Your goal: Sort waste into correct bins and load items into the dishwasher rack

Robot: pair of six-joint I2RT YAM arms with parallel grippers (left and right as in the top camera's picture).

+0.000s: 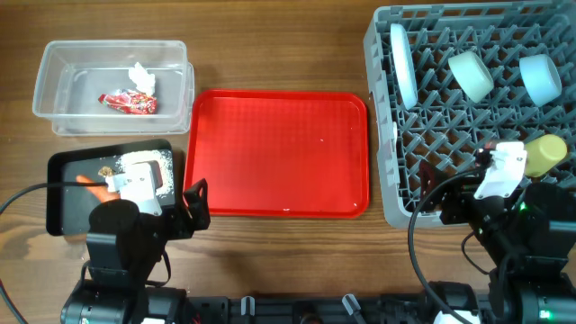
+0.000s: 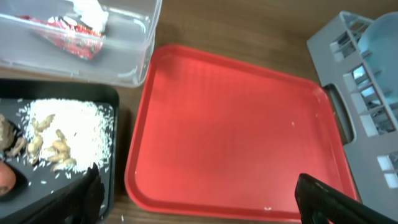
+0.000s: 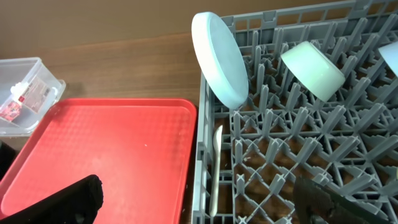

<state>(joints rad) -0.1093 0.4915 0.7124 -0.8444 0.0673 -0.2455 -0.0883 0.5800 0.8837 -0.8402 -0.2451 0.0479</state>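
Observation:
The grey dishwasher rack (image 1: pixel 379 108) stands at the right. It holds the pale blue plate (image 1: pixel 401 63) on edge, two pale blue bowls (image 1: pixel 471 75) (image 1: pixel 540 78), the yellow cup (image 1: pixel 545 155) and the white spoon (image 3: pixel 215 168) along its left wall. The clear tub (image 1: pixel 54 99) at the back left holds the red wrapper (image 1: pixel 129 103) and white tissue (image 1: pixel 141 77). The black tray (image 1: pixel 63 193) holds rice (image 2: pixel 68 127), a carrot (image 1: pixel 90 180) and a brown lump (image 2: pixel 9 140). My left gripper (image 2: pixel 205 205) is open and empty over the red tray's front left corner. My right gripper (image 3: pixel 199 205) is open and empty over the rack's front left edge.
The red serving tray (image 1: pixel 279 153) lies bare in the middle, between the black tray and the rack. The table is brown wood. Both arm bases and cables sit along the front edge.

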